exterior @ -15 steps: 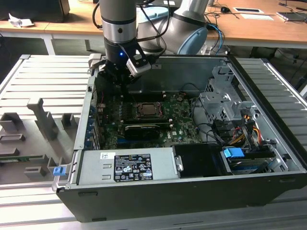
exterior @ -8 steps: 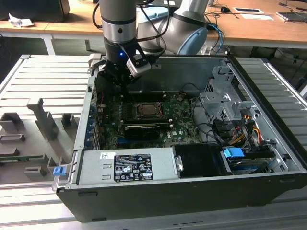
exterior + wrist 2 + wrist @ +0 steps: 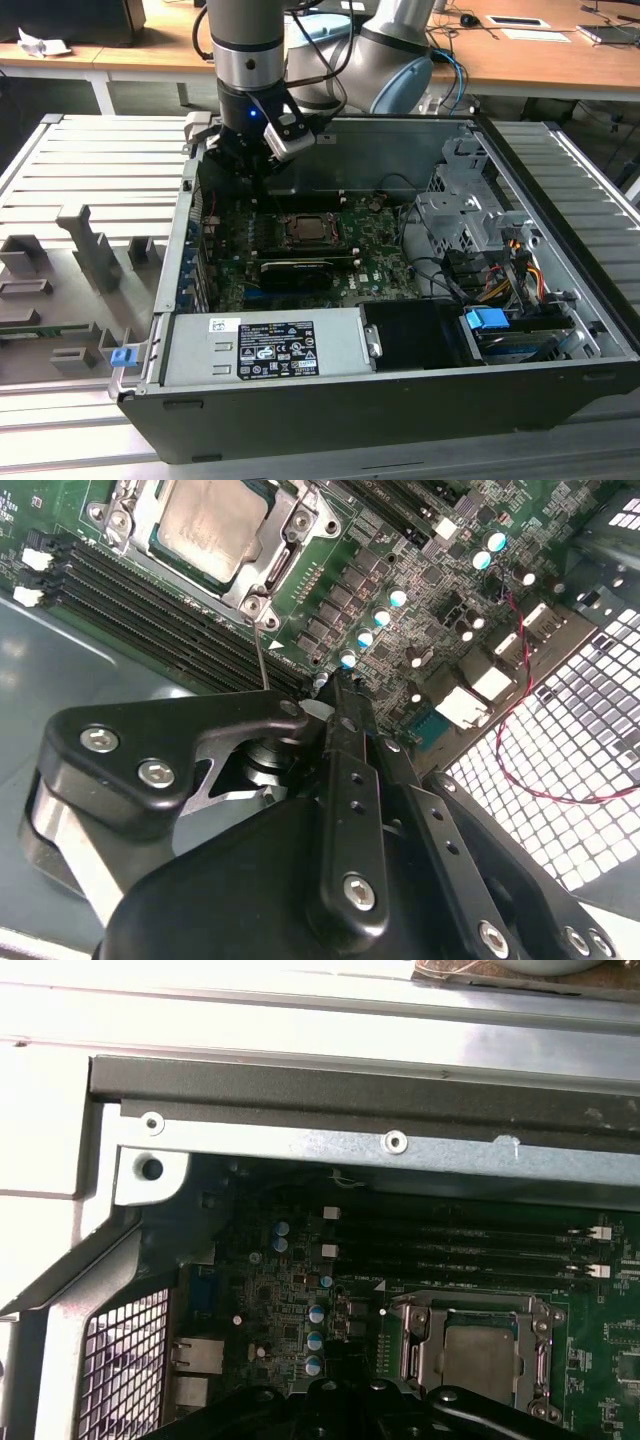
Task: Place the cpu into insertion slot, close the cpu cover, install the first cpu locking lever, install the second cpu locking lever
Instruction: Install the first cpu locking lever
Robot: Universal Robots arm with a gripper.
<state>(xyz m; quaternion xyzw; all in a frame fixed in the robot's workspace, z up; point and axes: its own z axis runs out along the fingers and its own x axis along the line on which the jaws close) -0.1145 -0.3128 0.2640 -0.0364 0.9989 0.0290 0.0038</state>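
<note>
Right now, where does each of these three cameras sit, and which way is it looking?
Exterior view: off the arm, looking down into the open computer case; the arm and gripper hang over the motherboard.
Second wrist view: on the arm, looking past the gripper at the motherboard.
First wrist view: on the arm, facing the case wall and motherboard; the gripper edges in.
Shared: all three show the cpu in the insertion slot.

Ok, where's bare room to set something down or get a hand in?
Free: the ribbed table between the grey blocks and the wooden desk, exterior view's left; the table strip at the case's other side; the power supply's flat top. Crowded: the gripper over the board's far corner, cables by the drive cage.
</note>
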